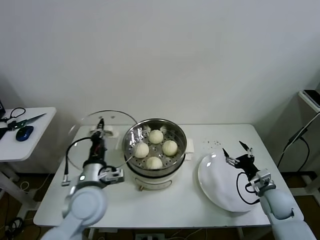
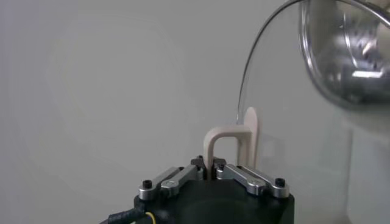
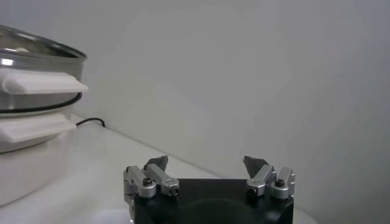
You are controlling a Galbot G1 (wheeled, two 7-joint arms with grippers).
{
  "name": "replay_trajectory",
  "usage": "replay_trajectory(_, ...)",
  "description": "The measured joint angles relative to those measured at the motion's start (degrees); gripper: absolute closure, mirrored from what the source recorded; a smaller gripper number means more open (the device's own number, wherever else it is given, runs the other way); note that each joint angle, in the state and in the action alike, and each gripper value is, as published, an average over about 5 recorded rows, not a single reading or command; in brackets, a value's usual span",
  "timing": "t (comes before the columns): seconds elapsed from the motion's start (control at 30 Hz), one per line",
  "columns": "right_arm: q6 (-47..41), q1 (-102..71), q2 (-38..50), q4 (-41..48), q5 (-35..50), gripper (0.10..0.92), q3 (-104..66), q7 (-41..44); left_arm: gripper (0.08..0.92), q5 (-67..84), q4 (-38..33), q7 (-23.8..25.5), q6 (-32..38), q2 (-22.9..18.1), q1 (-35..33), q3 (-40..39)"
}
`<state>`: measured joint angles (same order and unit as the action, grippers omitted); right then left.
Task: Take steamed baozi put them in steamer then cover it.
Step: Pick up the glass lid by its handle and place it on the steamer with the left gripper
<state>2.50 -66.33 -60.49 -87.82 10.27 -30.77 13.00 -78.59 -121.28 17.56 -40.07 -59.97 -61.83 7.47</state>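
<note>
Left gripper (image 1: 101, 131): nearest the head camera on the left side, it is pinching the white bar handle (image 2: 226, 143) of the cover, its jaws pressed tight on the handle's leg in the left wrist view.
Cover (image 1: 82, 137): clear glass with a metal rim, it is being held tilted up off the table, just left of the steamer and not yet over it.
Steamer (image 1: 131, 131): the shiny perforated basket is sitting on its white pot base (image 1: 150, 179) at the middle of the table (image 1: 165, 210), open at the top.
Steamed baozi (image 1: 156, 136): all four cream buns are lying inside the basket, spaced around its floor.
Plate (image 1: 220, 192): flat and white, it is lying right of the steamer with nothing on it.
Right gripper (image 1: 239, 153): it is waiting over the plate's far edge with its fingers spread wide and nothing between them.
Progress: loading looks finished; what is left, judging from this, is swinging the lid rightward, levelling it and seating it on the basket rim.
</note>
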Motion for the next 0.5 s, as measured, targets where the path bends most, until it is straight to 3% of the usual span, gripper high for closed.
replay_trajectory(0.23, 0.6, -0.7, 0.0, 0.8, -0.3, 0.203, -1.1, 0.2, 0.849, -5.2, 3.5, 4.6, -2.1, -6.7, 5.9, -6.4)
replay_trajectory(0.5, 1.5, -1.5, -0.8, 1.5, -1.0, 0.203, -2.1, 0.7, 0.849, -9.6, 9.1, 6.3, -2.2, -14.5, 10.4, -11.6)
